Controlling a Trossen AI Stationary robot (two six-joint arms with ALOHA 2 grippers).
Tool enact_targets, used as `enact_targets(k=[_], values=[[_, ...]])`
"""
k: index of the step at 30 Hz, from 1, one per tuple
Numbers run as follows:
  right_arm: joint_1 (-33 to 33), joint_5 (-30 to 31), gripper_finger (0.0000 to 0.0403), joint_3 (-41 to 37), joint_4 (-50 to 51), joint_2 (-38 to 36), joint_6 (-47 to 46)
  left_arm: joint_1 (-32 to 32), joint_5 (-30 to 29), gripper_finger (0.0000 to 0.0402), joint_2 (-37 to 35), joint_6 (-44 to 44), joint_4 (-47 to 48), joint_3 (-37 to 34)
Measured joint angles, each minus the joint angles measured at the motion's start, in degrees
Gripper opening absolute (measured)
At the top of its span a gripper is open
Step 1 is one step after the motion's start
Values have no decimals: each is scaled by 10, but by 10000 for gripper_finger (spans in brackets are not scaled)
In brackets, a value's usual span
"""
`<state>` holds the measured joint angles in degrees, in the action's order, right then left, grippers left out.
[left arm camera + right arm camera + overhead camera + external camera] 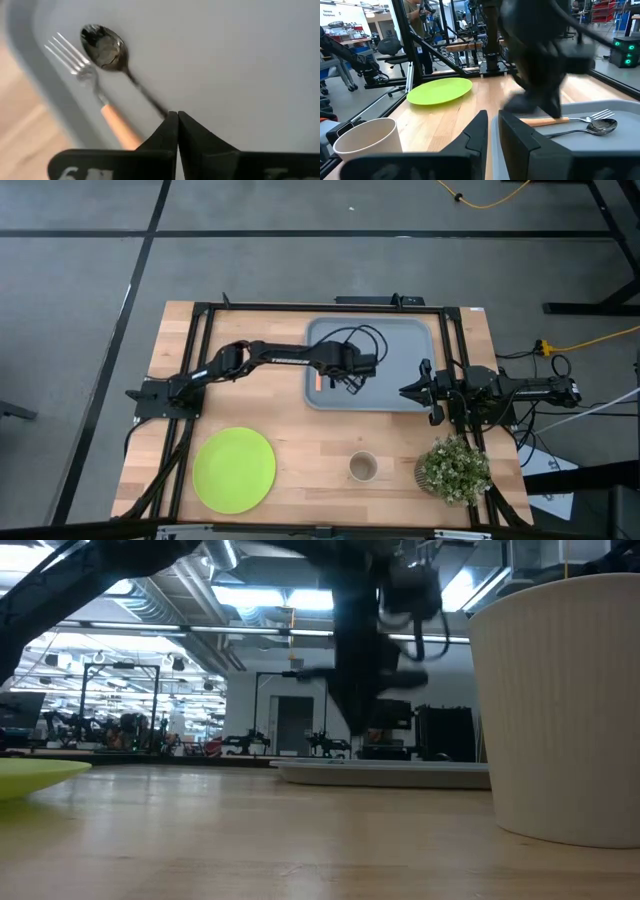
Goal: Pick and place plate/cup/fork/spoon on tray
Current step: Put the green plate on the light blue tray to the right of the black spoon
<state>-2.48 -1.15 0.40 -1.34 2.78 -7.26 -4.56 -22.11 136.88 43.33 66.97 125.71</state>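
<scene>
— Closest to your low camera stands one ribbed beige cup (560,705); what's beyond it?

— You've one grey-blue rectangular tray (395,395) holding one slim dark spoon (112,60) and one orange-handled fork (92,82), side by side just ahead of your left gripper's (177,122) pinched-together, empty fingertips. Your right gripper (490,125), fingers narrowly parted and empty, waits at the tray's edge.

— And the rest?

— One flat lime-green plate (234,469) lies on the wood, well apart. Only your high view shows the bushy potted plant (454,469).
</scene>
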Motion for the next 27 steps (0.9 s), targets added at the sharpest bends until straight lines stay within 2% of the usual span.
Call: enact_targets(k=[3,6,8,12,17,20,24,27], values=[[0,0,51,0,0,0,0,23,0,0,0,-48,117,48],[0,0,51,0,0,0,1,43,2,0,0,-34,218,65],[0,0,51,0,0,0,1,54,2,0,0,-19,234,61],[0,0,51,0,0,0,2,83,30,0,-1,-88,229,50],[0,0,51,0,0,0,2,123,52,0,0,-133,230,1],[0,0,51,0,-1,0,2,142,51,0,-24,-131,230,-36],[0,0,51,0,-1,0,1,166,31,0,-73,-49,228,-132],[0,0,51,0,-1,0,2,181,27,0,-143,41,229,-224]])
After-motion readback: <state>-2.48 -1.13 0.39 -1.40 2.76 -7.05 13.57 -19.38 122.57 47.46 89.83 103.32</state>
